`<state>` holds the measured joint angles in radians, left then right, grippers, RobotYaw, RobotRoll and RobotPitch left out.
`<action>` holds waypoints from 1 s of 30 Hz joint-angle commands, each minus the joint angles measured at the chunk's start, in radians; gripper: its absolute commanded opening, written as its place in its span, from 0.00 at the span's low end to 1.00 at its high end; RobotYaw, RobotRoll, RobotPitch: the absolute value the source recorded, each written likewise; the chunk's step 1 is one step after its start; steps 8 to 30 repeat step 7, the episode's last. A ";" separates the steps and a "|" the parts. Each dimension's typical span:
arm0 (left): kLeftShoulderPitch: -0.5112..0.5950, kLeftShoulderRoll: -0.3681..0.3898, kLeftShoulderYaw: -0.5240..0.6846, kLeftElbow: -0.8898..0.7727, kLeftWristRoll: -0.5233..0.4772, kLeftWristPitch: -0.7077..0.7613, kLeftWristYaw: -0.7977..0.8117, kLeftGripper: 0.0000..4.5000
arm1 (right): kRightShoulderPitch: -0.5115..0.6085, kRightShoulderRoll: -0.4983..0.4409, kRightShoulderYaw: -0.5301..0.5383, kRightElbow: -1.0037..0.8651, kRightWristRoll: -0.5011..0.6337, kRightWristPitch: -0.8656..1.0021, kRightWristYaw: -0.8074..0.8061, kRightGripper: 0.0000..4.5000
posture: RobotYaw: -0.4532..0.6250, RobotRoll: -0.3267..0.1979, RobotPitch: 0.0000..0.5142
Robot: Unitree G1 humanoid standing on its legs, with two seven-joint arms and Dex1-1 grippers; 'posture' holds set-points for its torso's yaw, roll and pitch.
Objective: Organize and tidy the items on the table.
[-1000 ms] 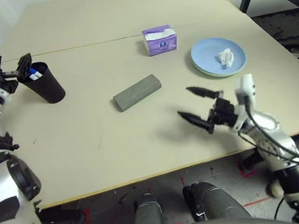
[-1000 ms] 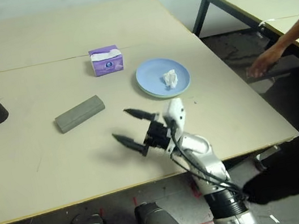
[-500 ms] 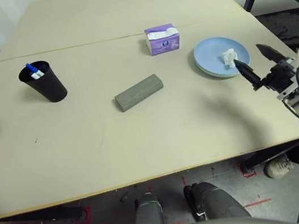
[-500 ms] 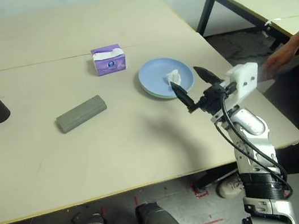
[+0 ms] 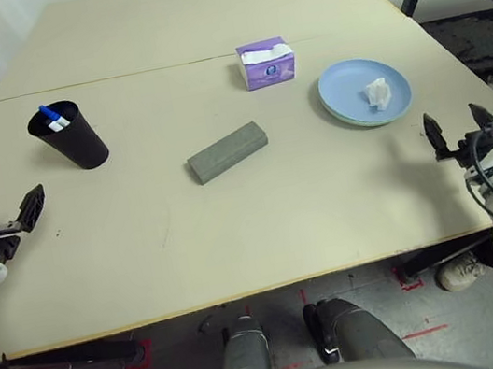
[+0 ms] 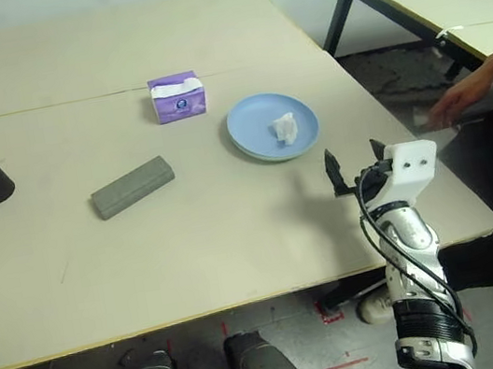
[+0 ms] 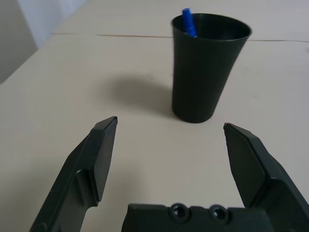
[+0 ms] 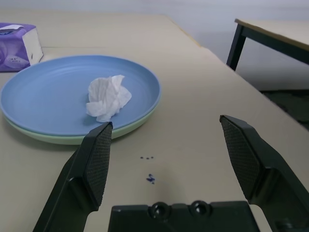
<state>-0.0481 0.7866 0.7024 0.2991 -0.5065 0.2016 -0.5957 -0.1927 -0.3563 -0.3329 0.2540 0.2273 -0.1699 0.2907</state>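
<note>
Near the desk's left edge, the black cup point(image 5: 69, 136) holds two blue-capped markers point(image 5: 53, 118). At mid-desk lies the grey case point(image 5: 228, 152). Toward the right edge, a crumpled tissue point(image 5: 375, 93) sits on the stacked blue plate point(image 8: 53, 99) and green plate point(image 8: 72, 139). Left gripper point(image 5: 0, 215) and right gripper point(image 5: 456, 126) hover spread wide, empty.

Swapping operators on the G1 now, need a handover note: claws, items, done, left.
Left claw open, empty, at the table's left edge near the black tapered cup.
Right claw open, empty, at the right edge.
Done: blue-capped markers stand in the cup; light-blue round plate stacked on the green one.
Left, likely: crumpled white tissue lying on the plates. Grey oblong case lies mid-table, purple tissue box behind it.
</note>
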 commanded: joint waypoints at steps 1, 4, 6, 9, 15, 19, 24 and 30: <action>0.040 0.010 0.036 -0.057 -0.012 0.036 0.009 0.99 | 0.017 0.017 0.018 -0.012 -0.015 -0.003 -0.016 1.00 | 0.49 0.62 0.41; 0.054 0.018 0.055 -0.063 -0.015 0.042 0.007 0.99 | 0.035 0.027 0.021 -0.020 -0.022 -0.009 -0.025 1.00 | 0.48 0.62 0.39; 0.045 0.023 0.054 -0.064 -0.013 0.044 0.013 0.99 | 0.042 0.023 0.011 -0.026 -0.019 -0.007 -0.032 1.00 | 0.47 0.62 0.38; 0.035 0.021 0.049 -0.065 -0.012 0.044 0.018 0.99 | 0.042 0.020 0.007 -0.024 -0.018 -0.008 -0.032 1.00 | 0.48 0.62 0.38; 0.035 0.021 0.049 -0.065 -0.012 0.044 0.018 0.99 | 0.042 0.020 0.007 -0.024 -0.018 -0.008 -0.032 1.00 | 0.48 0.62 0.38; 0.035 0.021 0.049 -0.065 -0.012 0.044 0.018 0.99 | 0.042 0.020 0.007 -0.024 -0.018 -0.008 -0.032 1.00 | 0.48 0.62 0.38; 0.035 0.021 0.049 -0.065 -0.012 0.044 0.018 0.99 | 0.042 0.020 0.007 -0.024 -0.018 -0.008 -0.032 1.00 | 0.48 0.62 0.38; 0.035 0.021 0.049 -0.065 -0.012 0.044 0.018 0.99 | 0.042 0.020 0.007 -0.024 -0.018 -0.008 -0.032 1.00 | 0.48 0.62 0.38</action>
